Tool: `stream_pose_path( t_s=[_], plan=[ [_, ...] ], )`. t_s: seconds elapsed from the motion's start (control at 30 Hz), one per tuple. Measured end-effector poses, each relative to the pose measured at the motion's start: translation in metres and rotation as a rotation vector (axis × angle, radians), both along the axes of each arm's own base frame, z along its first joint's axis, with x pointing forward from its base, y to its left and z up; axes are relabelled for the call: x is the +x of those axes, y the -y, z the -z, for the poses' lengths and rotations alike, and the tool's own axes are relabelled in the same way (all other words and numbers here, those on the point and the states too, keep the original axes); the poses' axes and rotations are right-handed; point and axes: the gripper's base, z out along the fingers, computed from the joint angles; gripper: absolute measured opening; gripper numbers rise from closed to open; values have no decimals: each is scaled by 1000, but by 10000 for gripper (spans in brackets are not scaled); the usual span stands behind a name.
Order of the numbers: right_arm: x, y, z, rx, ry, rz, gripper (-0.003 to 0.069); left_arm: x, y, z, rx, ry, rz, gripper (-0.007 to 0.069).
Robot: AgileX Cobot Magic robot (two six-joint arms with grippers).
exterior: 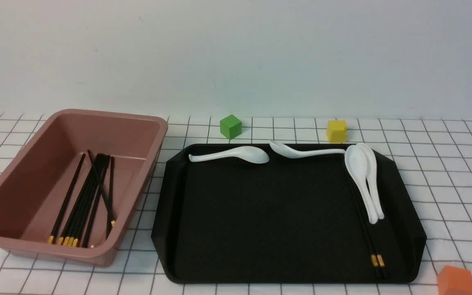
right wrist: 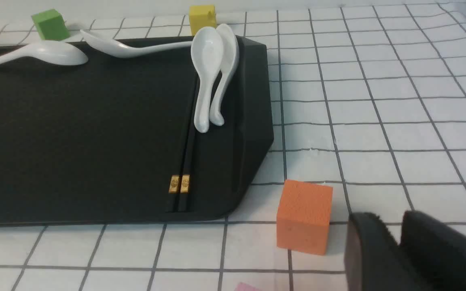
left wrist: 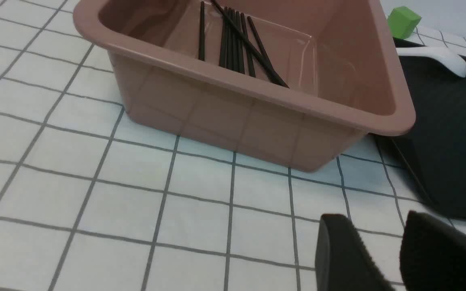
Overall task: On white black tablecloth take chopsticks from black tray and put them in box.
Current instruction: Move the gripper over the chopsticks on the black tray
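Observation:
A pair of black chopsticks [exterior: 367, 233] with gold bands lies along the right side of the black tray [exterior: 260, 213], its far end under two white spoons [exterior: 363, 180]. It also shows in the right wrist view [right wrist: 188, 153]. Several more chopsticks [exterior: 82, 200] lie in the pink box [exterior: 113, 114] at the left on the tablecloth [exterior: 445, 172]. Neither gripper shows in the front view. My left gripper [left wrist: 372, 218] is open and empty above the cloth, near the box [left wrist: 237, 125]. My right gripper [right wrist: 384, 216] is partly open and empty beside the tray's near right corner.
Two more white spoons [exterior: 230, 155] [exterior: 305, 151] lie along the tray's far edge. A green cube [exterior: 230, 126] and a yellow cube [exterior: 336, 130] stand behind the tray. An orange cube [right wrist: 303, 216] stands close to my right gripper.

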Motion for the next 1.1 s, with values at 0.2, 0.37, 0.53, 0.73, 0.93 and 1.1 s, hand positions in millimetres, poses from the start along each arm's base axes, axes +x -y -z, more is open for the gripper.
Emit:
stream_pose_path(
  t_s=[0.2,0.37,0.53,0.73,0.93,1.1],
  plan=[
    [0,0,0,0,0,0,148,0,0,0,0,0,0,238],
    [0,0,0,1,0,0,153,0,0,0,0,0,0,238],
    [0,0,0,1,0,0,160,0,0,0,0,0,0,238],
    [0,0,0,1,0,0,167,0,0,0,0,0,0,238],
    [0,0,0,-1,0,0,175,0,0,0,1,0,0,238],
    [0,0,0,0,0,1,182,0,0,0,1,0,0,238]
  ],
)
